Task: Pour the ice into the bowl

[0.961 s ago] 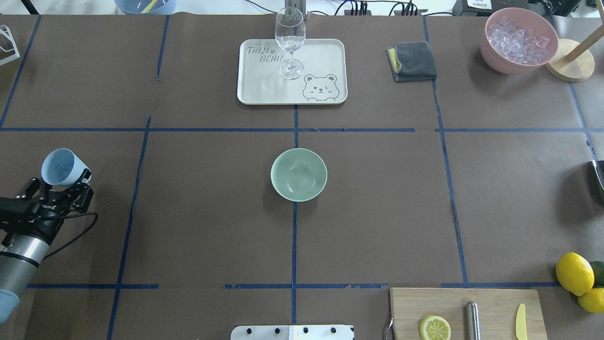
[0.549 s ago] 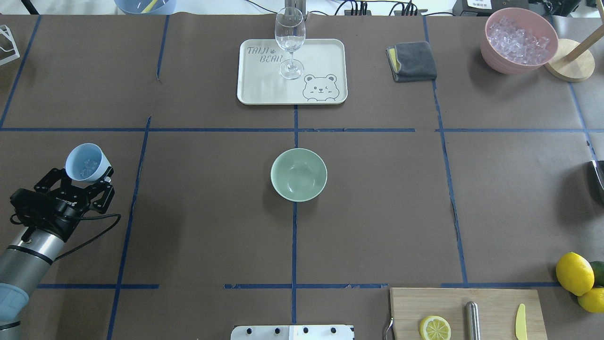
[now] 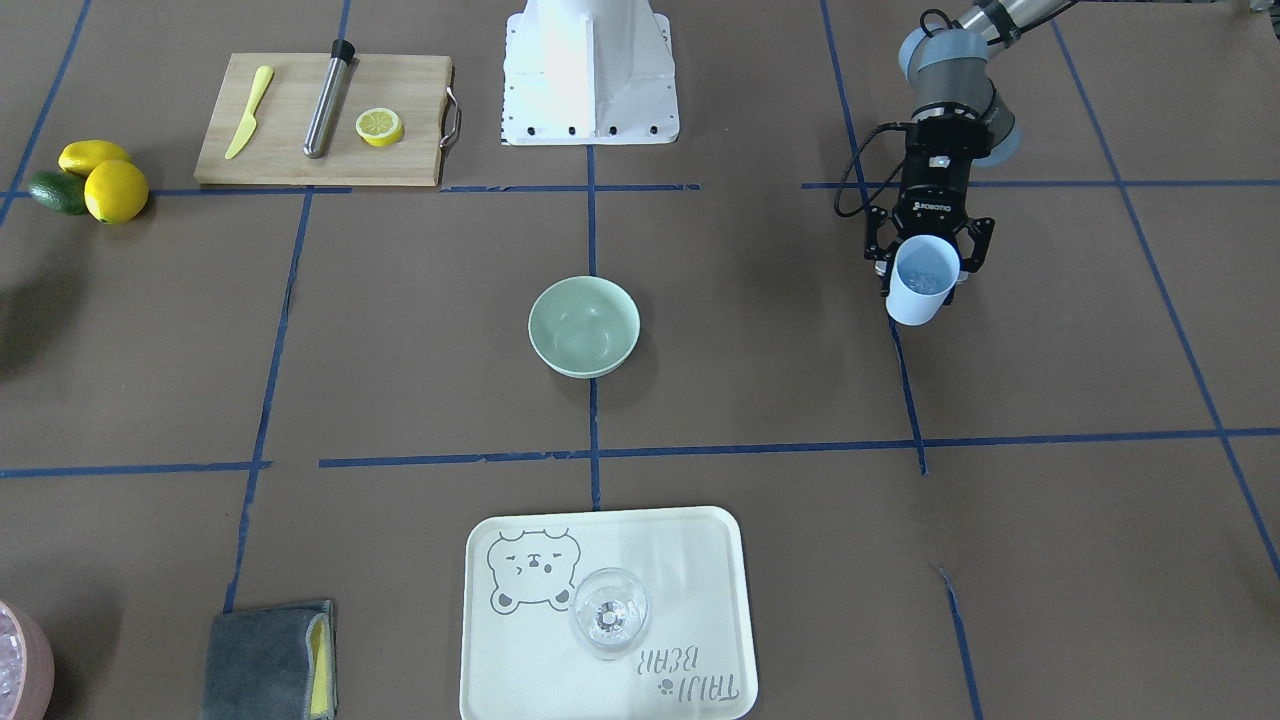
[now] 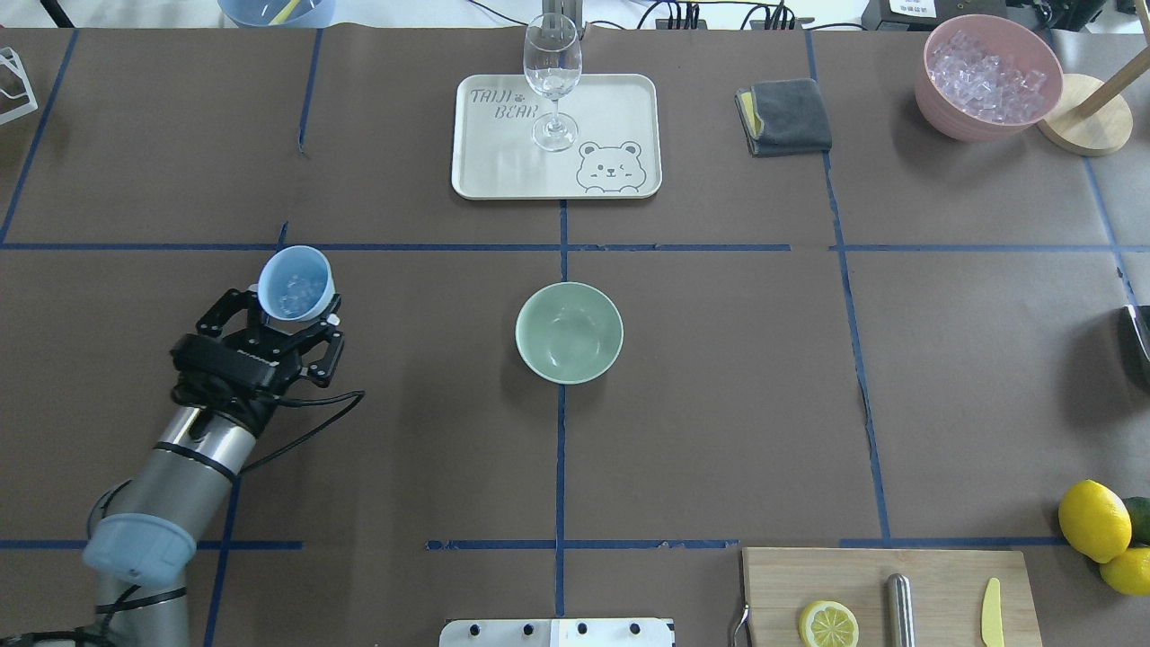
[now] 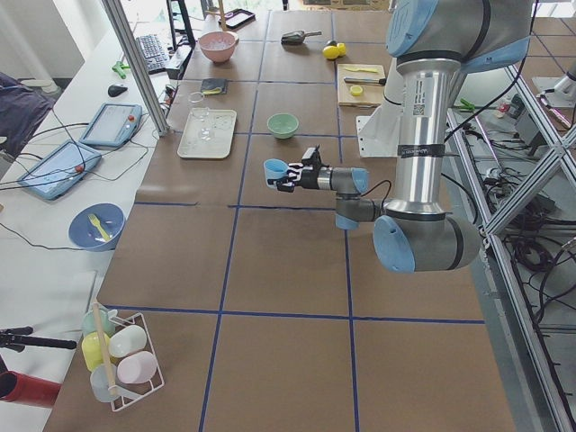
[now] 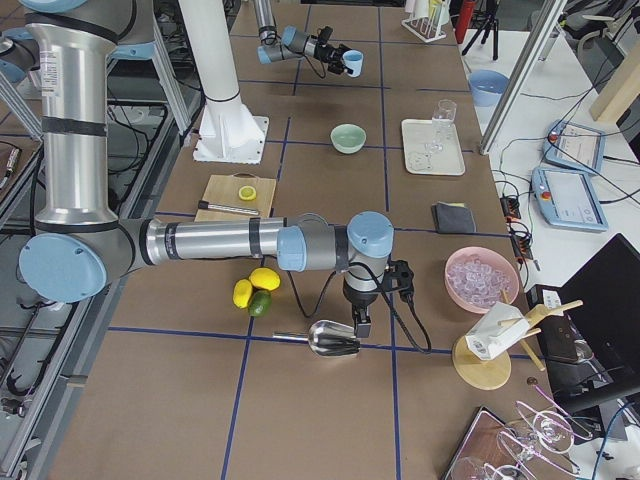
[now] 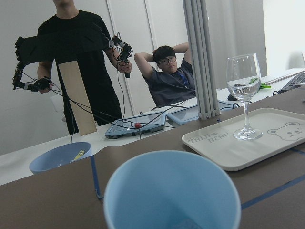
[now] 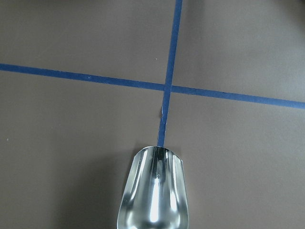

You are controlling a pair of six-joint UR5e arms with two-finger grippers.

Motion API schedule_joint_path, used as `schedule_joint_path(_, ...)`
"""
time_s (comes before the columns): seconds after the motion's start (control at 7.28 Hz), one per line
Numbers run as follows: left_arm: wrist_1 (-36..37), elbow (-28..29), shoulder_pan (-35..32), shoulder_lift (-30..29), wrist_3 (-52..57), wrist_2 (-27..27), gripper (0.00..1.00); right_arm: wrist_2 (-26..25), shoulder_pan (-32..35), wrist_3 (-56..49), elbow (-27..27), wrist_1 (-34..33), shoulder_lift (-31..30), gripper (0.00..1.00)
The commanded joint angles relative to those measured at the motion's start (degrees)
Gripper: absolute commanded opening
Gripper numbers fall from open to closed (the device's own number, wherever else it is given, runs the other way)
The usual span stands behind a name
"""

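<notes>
My left gripper (image 4: 294, 314) is shut on a pale blue cup (image 4: 295, 284) and holds it upright above the table, left of the mint-green bowl (image 4: 569, 332) and apart from it. Small clear ice cubes (image 4: 293, 290) lie in the cup. The cup also shows in the front view (image 3: 922, 282) and fills the bottom of the left wrist view (image 7: 171, 193). The bowl (image 3: 584, 326) is empty. My right gripper (image 6: 357, 322) hangs over a metal scoop (image 8: 153, 191) at the table's right end. It is open.
A cream tray (image 4: 620, 99) with a wine glass (image 4: 552, 76) stands behind the bowl. A pink bowl of ice (image 4: 986, 72) and a grey cloth (image 4: 786, 115) are back right. A cutting board (image 4: 885, 593) and lemons (image 4: 1093, 519) are front right.
My left arm has swung right toward the bowl, carrying the cup. The cup has stayed about upright.
</notes>
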Motion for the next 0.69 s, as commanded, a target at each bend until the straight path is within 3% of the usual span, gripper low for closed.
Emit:
schedule_joint_path(0.0, 15.4, 0.0, 0.1, -10.5, 1.7, 0.2, 0.0, -0.1, 0.7, -0.1, -0.1, 0.0, -0.1, 1.0)
schedule_joint_path(0.14, 25.9, 0.0, 0.1, -15.1, 1.7, 0.3, 0.0, -0.2, 1.0, 0.0, -0.2, 0.0, -0.1, 1.0)
schedule_joint_path(0.55, 43.7, 0.5, 0.8, -22.1, 7.0, 0.3, 0.0, -0.4, 1.1, 0.6, -0.4, 0.0, -0.2, 1.0)
